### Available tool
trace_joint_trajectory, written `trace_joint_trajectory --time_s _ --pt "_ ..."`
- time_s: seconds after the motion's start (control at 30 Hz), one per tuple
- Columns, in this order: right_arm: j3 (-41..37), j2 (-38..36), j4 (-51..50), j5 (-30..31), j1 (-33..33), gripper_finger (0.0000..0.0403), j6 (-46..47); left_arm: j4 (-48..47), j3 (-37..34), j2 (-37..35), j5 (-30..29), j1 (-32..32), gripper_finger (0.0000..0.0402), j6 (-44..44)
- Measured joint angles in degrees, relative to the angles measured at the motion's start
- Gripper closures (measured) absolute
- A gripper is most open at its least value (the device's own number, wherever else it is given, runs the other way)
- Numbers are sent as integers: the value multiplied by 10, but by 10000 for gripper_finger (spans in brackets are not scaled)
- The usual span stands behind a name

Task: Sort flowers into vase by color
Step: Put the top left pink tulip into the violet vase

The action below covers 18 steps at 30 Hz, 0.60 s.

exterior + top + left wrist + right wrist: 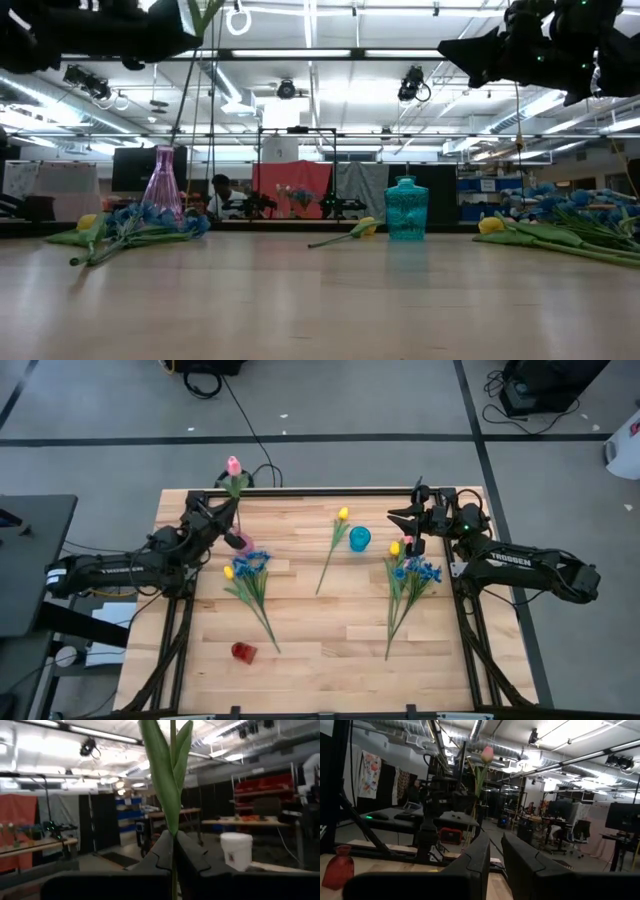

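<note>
My left hand (pixel 222 510) is raised near the surface's (pixel 330 660) far left corner, pressed together on the green stem of a pink tulip (pixel 233 465) that stands upright, bloom on top. What matters now is that the stem's long axis hangs almost straight down toward the pink vase (pixel 243 543), which stands just beside and below this hand, so I judge the lower stem end must line up over the vase mouth. My right hand (pixel 403 518) waits raised near the far right corner, pinching nothing I can see, its fingers a little apart; the blue vase (pixel 360 539) lies nearer to it. The red vase (pixel 243 652) stands by the near edge. "TROSSEN" reads on my right arm (pixel 520 563).
</note>
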Motion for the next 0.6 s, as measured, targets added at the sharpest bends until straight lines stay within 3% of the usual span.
trace_joint_trajectory --time_s 0.1,0.33,0.6 --pt "0 0 0 1 0 338 0 55 -22 2 16 24 390 -9" --pt "0 2 0 1 0 338 0 88 -28 1 39 26 390 3" --pt "0 11 -1 1 0 338 4 83 -28 -12 40 26 390 3"
